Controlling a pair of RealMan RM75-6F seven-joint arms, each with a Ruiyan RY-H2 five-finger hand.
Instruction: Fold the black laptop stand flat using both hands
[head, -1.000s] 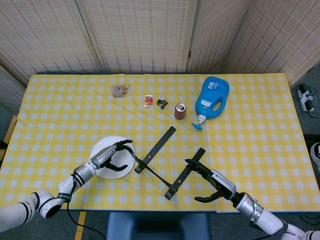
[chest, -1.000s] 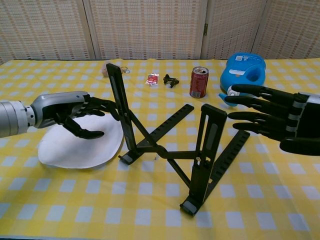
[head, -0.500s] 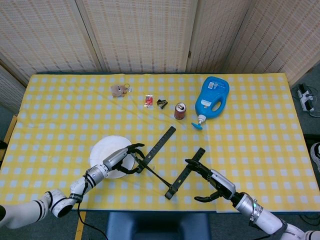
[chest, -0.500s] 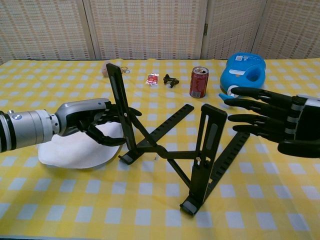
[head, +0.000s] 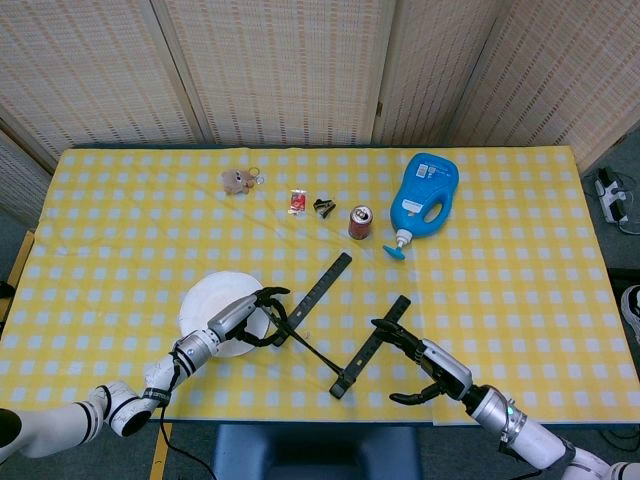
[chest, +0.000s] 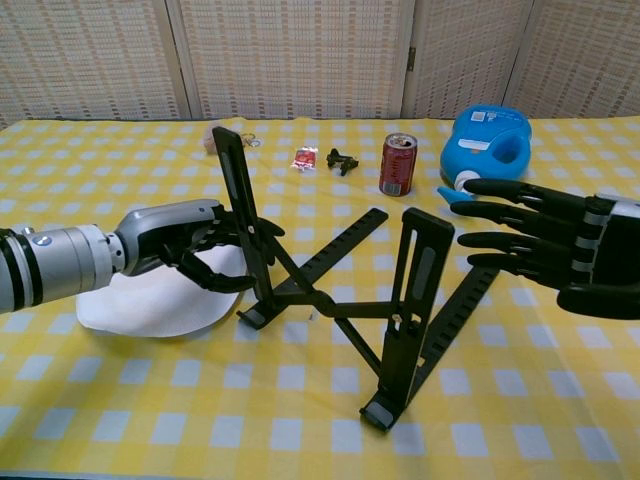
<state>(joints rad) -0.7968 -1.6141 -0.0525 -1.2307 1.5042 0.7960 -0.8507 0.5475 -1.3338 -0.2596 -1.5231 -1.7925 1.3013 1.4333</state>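
Setting: table under a yellow-and-white checked cloth (head: 120, 220), backed by woven panel screens (head: 280, 60).

Black laptop stand (chest: 330, 290): stood unfolded near the front edge of the table, at centre, its two slotted arms raised and the cross links spread between them.

Left hand (chest: 195, 245): fingers curled around the stand's left upright arm, gripping it about halfway up. A second before it had hung over the white plate with fingers apart, short of the arm; half a second before it had already closed there, and little differed since.

Right hand (chest: 545, 245): fingers spread and extended toward the stand's right arm, holding nothing, just beside it without contact. Its pose matched the earlier frames almost exactly.

White plate (chest: 130, 300): lay flat, just left of the stand, partly beneath the left hand.

Red drinks can (chest: 398, 163): upright, behind the stand.

Blue detergent bottle (chest: 490, 140): on its side, right of the can.

Far row: small plush toy (head: 236, 180), red packet (head: 297, 201), black binder clip (head: 324, 207).
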